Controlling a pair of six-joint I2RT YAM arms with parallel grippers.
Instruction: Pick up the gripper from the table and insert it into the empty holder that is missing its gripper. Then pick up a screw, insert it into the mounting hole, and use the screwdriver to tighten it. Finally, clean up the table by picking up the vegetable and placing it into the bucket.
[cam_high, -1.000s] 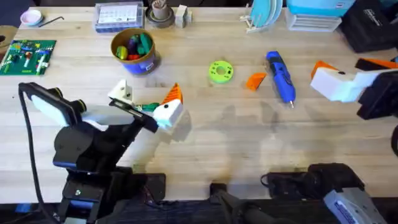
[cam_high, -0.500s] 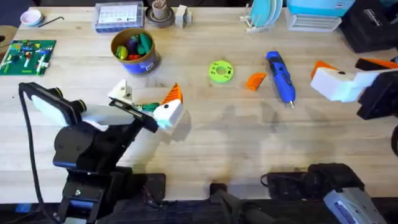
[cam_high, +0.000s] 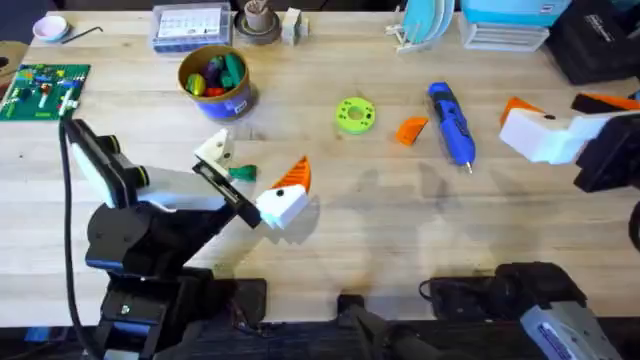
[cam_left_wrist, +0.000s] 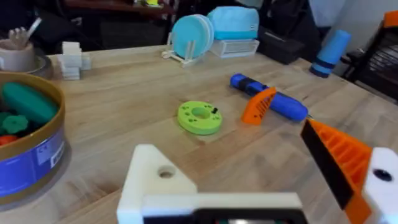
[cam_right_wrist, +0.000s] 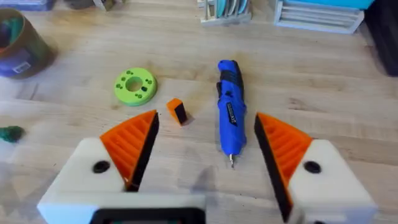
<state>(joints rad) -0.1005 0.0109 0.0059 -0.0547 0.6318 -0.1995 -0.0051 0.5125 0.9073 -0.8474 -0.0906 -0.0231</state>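
The screwdriver (cam_high: 451, 122) lies lengthwise away from the bases, tip toward them; the gripper (cam_high: 411, 129) lies just beside it. Both hands stand wide, holding nothing.

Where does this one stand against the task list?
Nothing is done yet. The orange gripper lies loose beside the screwdriver; the left arm's empty holder still lacks its finger. Nothing is in hand: both grippers, left and right, are open. The vegetable sits on the table, outside the bucket.
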